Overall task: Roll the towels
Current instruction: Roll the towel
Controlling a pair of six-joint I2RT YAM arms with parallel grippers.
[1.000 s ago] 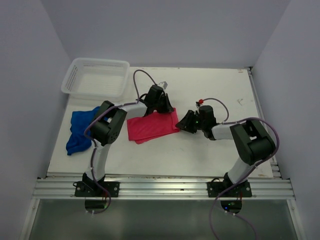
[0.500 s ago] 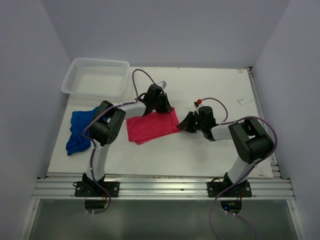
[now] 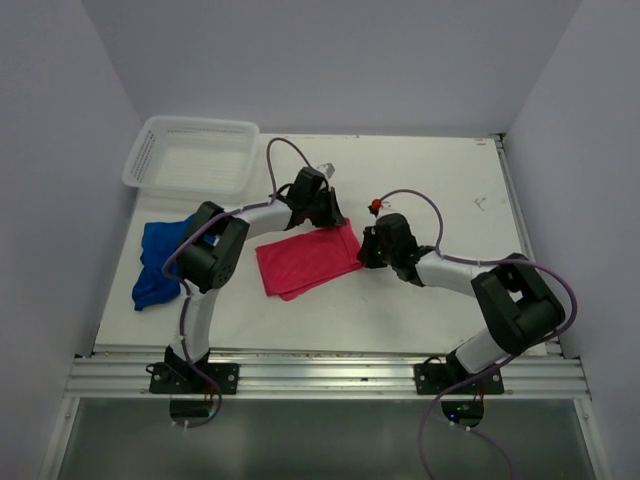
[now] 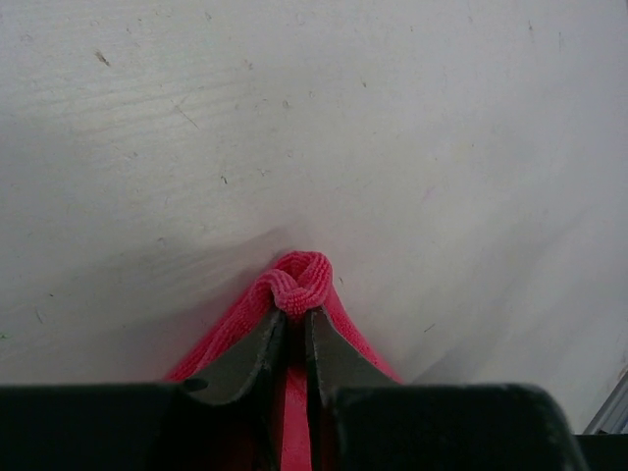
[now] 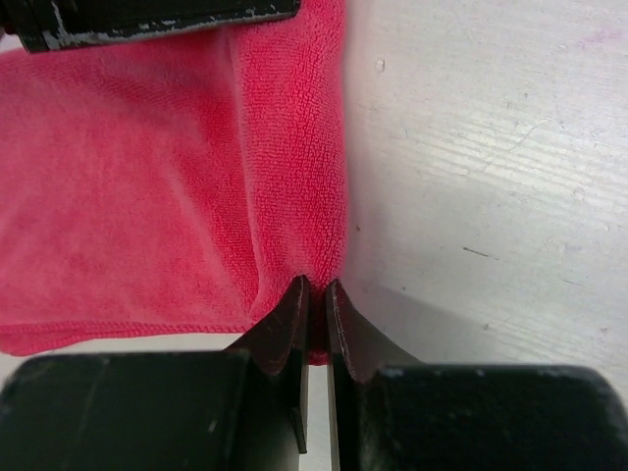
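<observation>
A red towel (image 3: 305, 257) lies folded flat in the middle of the table. My left gripper (image 3: 322, 215) is shut on its far corner, which bunches up between the fingertips in the left wrist view (image 4: 297, 282). My right gripper (image 3: 366, 250) is shut on the towel's right corner; in the right wrist view the towel (image 5: 147, 186) spreads left of the pinched edge (image 5: 316, 294). A blue towel (image 3: 160, 260) lies crumpled at the table's left edge, away from both grippers.
A white plastic basket (image 3: 192, 155) stands at the back left. The table's front rail (image 3: 320, 375) runs along the near edge. White walls close in the left, right and back.
My right gripper has moved left onto the red towel's right corner and closed on it. The towel has shifted slightly toward the front. My left gripper has stayed at the far corner.
</observation>
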